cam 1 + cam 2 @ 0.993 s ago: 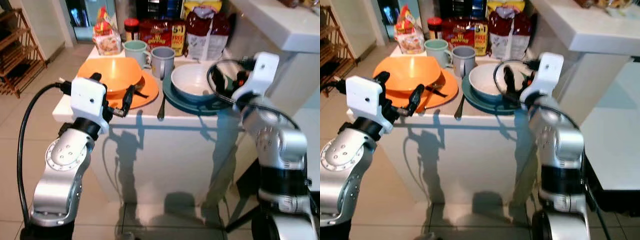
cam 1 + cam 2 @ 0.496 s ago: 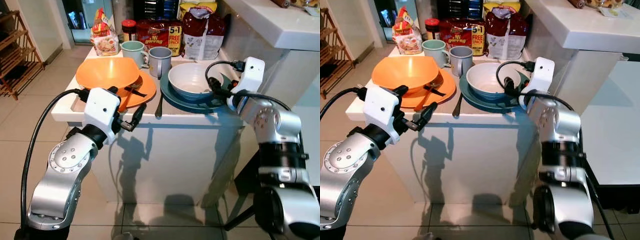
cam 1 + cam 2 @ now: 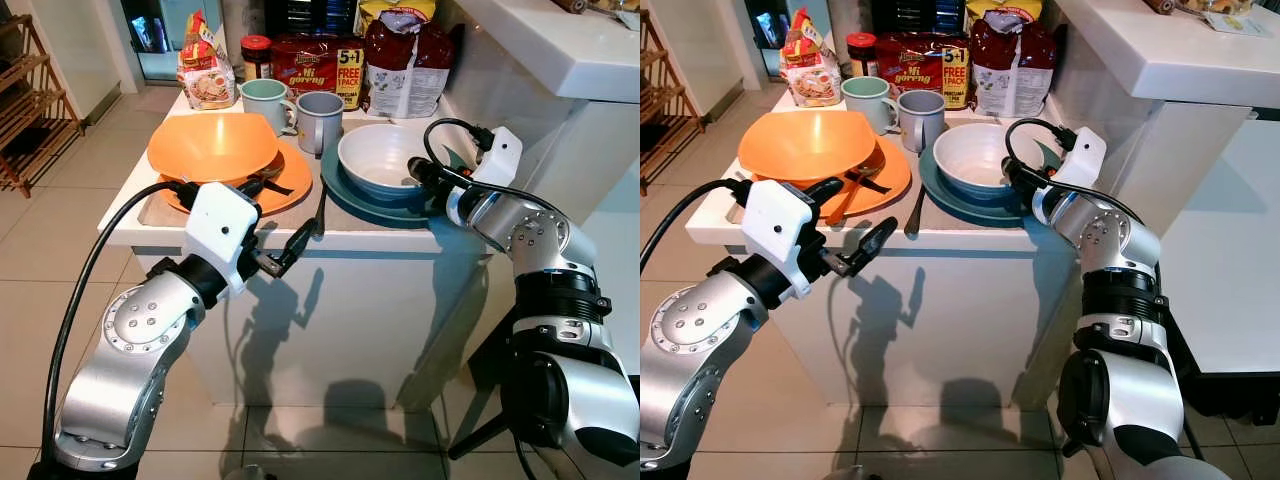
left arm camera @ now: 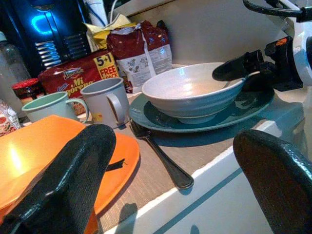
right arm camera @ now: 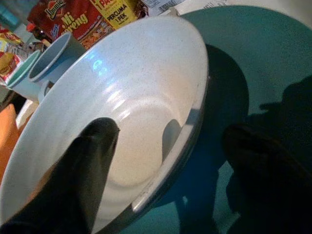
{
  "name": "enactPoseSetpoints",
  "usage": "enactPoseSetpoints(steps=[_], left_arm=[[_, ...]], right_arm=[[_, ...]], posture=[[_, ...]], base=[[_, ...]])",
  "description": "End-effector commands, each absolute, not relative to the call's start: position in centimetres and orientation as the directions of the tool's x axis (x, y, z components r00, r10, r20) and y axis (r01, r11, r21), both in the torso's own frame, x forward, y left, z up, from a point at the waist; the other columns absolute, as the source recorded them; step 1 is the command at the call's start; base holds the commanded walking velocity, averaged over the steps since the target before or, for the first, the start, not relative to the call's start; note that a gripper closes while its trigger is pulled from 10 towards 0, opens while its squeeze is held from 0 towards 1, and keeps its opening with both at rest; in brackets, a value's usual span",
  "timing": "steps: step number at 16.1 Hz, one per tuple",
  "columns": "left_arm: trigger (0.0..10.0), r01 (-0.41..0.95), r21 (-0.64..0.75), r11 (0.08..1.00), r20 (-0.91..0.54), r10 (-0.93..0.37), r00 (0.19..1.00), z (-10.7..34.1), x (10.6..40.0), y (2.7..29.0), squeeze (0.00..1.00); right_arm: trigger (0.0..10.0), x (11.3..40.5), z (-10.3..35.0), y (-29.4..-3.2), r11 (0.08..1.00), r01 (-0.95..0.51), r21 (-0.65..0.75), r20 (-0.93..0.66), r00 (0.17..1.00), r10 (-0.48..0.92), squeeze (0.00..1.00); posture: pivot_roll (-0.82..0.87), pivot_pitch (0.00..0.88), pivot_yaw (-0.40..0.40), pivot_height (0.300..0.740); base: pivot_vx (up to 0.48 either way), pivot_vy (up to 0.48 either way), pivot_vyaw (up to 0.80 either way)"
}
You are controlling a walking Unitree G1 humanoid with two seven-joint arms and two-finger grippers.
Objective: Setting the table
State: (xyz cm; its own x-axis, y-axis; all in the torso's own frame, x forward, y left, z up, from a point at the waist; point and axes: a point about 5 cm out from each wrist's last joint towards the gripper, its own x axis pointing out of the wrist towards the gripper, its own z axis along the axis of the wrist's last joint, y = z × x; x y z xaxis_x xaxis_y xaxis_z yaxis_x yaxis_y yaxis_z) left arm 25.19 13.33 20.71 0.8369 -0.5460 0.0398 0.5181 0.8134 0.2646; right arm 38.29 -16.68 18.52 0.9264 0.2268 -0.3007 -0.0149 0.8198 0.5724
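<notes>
A pale bowl (image 3: 380,160) sits on a teal plate (image 3: 350,197) at the table's right. My right gripper (image 3: 425,177) is open astride the bowl's right rim, one finger (image 5: 85,180) inside the bowl and the other over the plate. An orange bowl (image 3: 212,145) rests on an orange plate (image 3: 297,182) at the left, with cutlery lying beside it on that plate. A dark fork (image 3: 320,212) lies between the two plates. My left gripper (image 3: 277,215) hangs open and empty just off the table's front edge, pointing at the fork.
A mint mug (image 3: 265,102) and a grey mug (image 3: 320,117) stand behind the plates, with food packets (image 3: 320,65) and a jar at the back. A white counter (image 3: 560,50) rises on the right. A wooden rack (image 3: 35,110) stands far left. Tiled floor lies below.
My right gripper has come down from above the pale bowl to its rim. My left gripper has slid right along the table's front edge, from the orange plate toward the fork.
</notes>
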Motion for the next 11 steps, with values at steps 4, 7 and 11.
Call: enactPoseSetpoints(steps=[4,7,11], left_arm=[[10.0,0.538,0.272,0.798,0.039,-0.568,0.822,20.93,24.92,13.13,0.00],[10.0,0.548,0.274,0.790,0.042,-0.580,0.814,20.90,24.83,13.00,0.00],[10.0,0.563,0.274,0.780,0.037,-0.593,0.804,20.79,24.73,12.82,0.00]], right_arm=[[0.0,38.45,18.22,-16.20,0.787,-0.020,0.616,-0.315,0.910,0.270,0.00],[0.0,38.51,18.30,-16.13,0.783,-0.031,0.621,-0.312,0.907,0.283,0.00],[0.0,38.50,18.26,-15.90,0.784,-0.042,0.619,-0.314,0.902,0.296,0.00]], posture=[[0.10,0.000,-0.027,0.740],[0.10,0.000,-0.027,0.740],[0.10,0.000,-0.026,0.740]], base=[[0.000,0.000,0.00],[0.000,0.000,0.00],[0.000,0.000,0.00]])
